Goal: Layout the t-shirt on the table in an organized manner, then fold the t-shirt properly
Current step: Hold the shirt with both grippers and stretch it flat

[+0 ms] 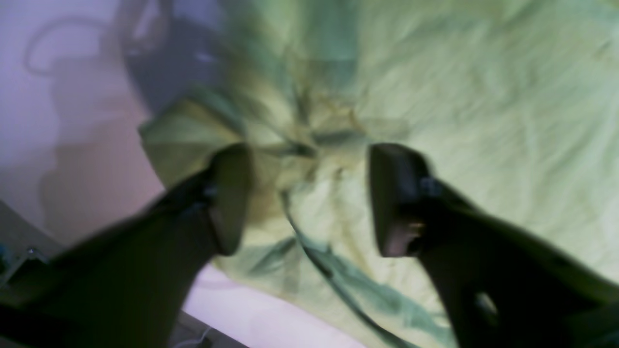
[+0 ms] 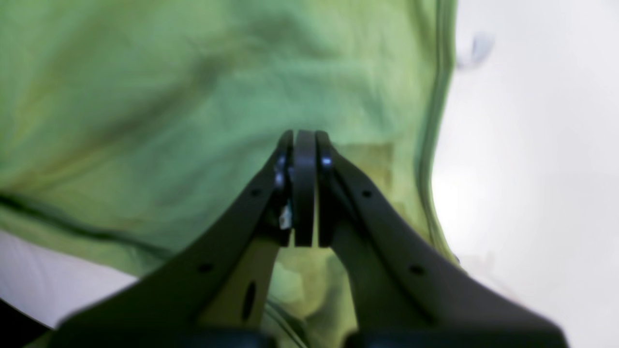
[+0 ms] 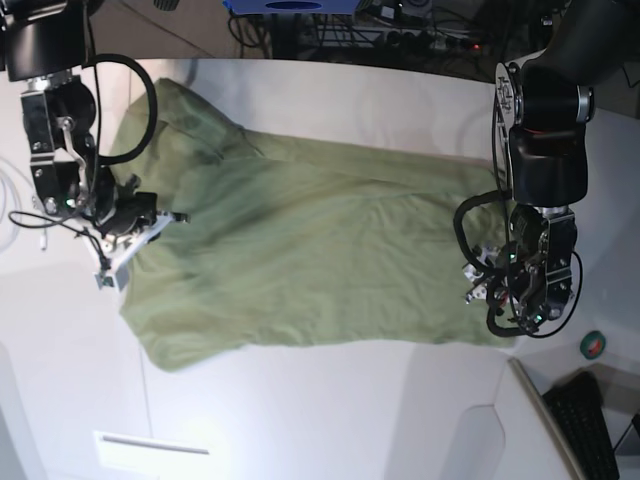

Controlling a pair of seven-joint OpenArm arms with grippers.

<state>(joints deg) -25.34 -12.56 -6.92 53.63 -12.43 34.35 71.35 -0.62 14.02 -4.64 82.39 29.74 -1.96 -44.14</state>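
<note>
The olive-green t-shirt (image 3: 310, 260) lies spread across the white table (image 3: 330, 420), mostly flat with wrinkles. My left gripper (image 1: 309, 193) is open at the shirt's right edge (image 3: 492, 285). Its dark fingers (image 1: 232, 198) straddle a bunched knot of cloth (image 1: 300, 140) without pinching it. My right gripper (image 2: 304, 188) is at the shirt's left edge (image 3: 150, 215). Its fingers are pressed together over the green cloth (image 2: 193, 96), and a bit of fabric shows between the finger bases (image 2: 290, 285). A hem (image 2: 435, 121) runs beside bare table.
A dark keyboard (image 3: 592, 425) and a small round green object (image 3: 594, 345) sit at the right front corner. Cables and equipment (image 3: 400, 30) crowd the area beyond the far edge. A white cable (image 3: 15, 200) hangs at the left.
</note>
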